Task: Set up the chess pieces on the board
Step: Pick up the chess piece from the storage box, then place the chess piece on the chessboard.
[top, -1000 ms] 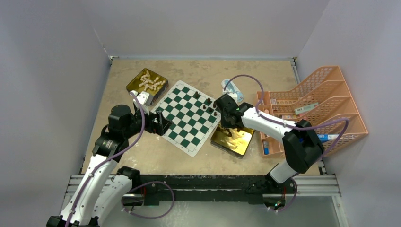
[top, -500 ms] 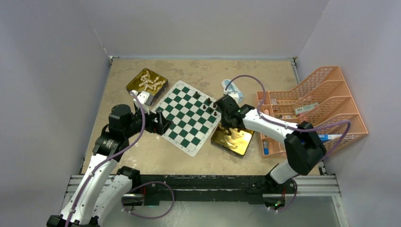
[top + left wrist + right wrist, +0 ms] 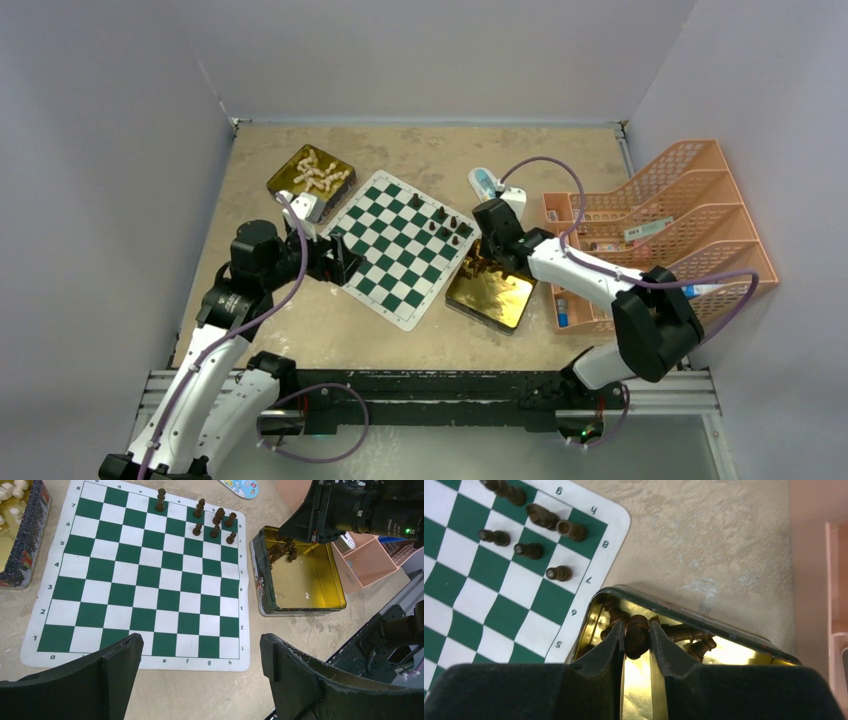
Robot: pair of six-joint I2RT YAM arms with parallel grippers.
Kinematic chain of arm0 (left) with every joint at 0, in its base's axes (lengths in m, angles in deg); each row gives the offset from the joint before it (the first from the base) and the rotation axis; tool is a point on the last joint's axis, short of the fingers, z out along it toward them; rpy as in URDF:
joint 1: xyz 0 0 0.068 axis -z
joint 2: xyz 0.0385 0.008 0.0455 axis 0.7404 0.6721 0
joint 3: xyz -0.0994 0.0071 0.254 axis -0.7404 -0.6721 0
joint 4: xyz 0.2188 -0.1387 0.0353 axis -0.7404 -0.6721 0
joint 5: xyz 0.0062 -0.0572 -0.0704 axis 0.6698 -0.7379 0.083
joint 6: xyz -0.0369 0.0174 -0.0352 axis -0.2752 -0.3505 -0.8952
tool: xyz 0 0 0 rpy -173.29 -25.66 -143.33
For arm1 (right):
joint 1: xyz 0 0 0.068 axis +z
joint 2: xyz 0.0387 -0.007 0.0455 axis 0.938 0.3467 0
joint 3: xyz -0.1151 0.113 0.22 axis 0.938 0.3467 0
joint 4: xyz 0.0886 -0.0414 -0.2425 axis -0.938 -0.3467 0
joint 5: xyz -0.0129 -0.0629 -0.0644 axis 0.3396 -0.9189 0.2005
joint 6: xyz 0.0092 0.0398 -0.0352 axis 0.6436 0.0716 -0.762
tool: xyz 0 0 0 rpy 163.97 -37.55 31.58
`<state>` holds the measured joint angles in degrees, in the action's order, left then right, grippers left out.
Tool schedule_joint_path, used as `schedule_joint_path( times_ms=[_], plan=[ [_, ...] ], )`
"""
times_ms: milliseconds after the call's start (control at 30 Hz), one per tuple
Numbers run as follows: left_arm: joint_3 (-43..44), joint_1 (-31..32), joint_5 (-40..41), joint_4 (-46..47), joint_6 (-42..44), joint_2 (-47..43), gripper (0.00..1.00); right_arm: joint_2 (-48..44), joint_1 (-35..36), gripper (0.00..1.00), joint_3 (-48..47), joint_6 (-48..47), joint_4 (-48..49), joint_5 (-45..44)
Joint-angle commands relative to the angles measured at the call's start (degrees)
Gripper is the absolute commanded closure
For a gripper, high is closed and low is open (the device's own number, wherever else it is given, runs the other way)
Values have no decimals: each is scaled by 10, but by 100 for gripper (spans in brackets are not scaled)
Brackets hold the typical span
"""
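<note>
Jaws of right gripper [image 3: 636, 629] clamping dark piece [image 3: 636, 641] over gold tin [image 3: 730, 653] at board's [image 3: 150, 580] four o'clock, left gripper [image 3: 200, 642] hovering agape.

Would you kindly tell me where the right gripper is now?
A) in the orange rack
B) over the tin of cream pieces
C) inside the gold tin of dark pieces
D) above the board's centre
C: the right gripper pinches a dark piece inside the gold tin.
</note>
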<state>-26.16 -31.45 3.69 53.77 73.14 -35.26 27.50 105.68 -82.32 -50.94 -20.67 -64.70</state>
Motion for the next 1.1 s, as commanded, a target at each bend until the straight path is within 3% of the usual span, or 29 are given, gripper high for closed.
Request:
schedule_joint_path(
  times_ms=[0,667,1067],
  plan=[
    [-2,2,-12,31,6,4,13,2,-14,86,8,5,32,-27],
    [-2,2,-9,28,4,7,14,5,-32,87,16,0,37,-76],
    [-1,2,-7,27,4,4,14,-62,-32,87,-58,-36,-27,-3]
  ],
)
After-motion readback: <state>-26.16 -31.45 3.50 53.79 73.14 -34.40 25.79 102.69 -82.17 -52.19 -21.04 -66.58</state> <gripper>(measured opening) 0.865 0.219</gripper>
